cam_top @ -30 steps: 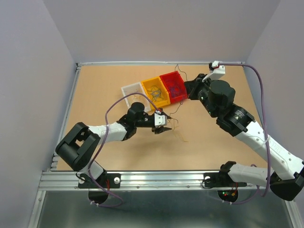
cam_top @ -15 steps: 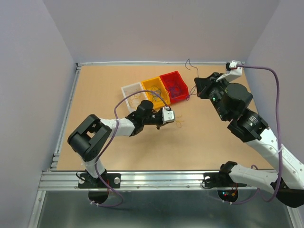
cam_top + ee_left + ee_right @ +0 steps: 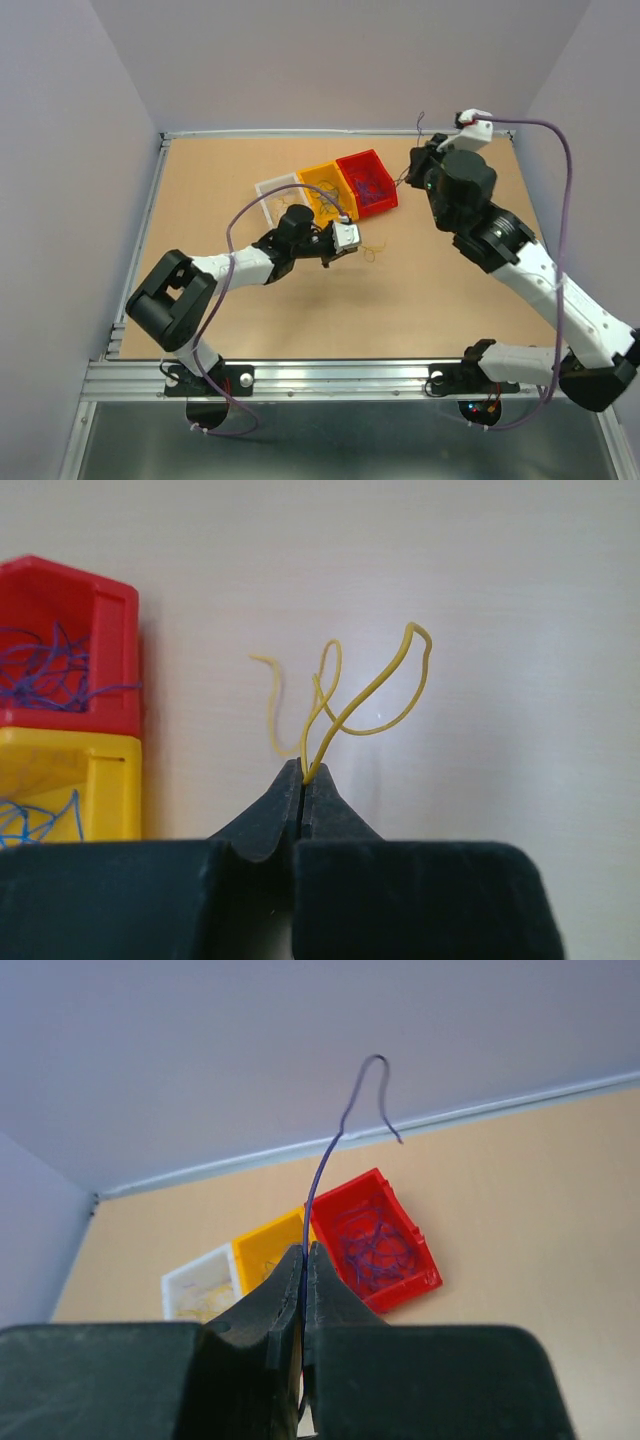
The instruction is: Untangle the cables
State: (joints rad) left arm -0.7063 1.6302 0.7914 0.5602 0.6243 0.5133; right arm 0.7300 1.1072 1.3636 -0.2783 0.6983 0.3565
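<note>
Pinching a yellow cable (image 3: 375,695) in the left gripper (image 3: 303,775), jaws pressed tight together, just on the near side of the red bin (image 3: 365,180). A second ago hung spread wide over that same loose yellow curl. Means one strand secured, ready to be drawn clear and probably sorted.

Clamping a dark purple cable (image 3: 330,1155) in the right gripper (image 3: 303,1255), likewise squeezed flat on it, held high to the right of the red bin. Carried farther up and back than a second ago. Suggests two strands parted from each other; no link visible between them.

Hair-thin and springy, both: soft open loops of yellow past the fingertips, a near-straight run of purple ending in a hook. Smooth, slightly glossy insulation, by the look. More of a blue-purple tangle (image 3: 60,670) lying inside the red bin. Hard, shiny plastic for the bin walls, a matte tan table (image 3: 300,320) beneath, and black wedge-shaped fingers (image 3: 265,825) tapering to a narrow tip.
</note>
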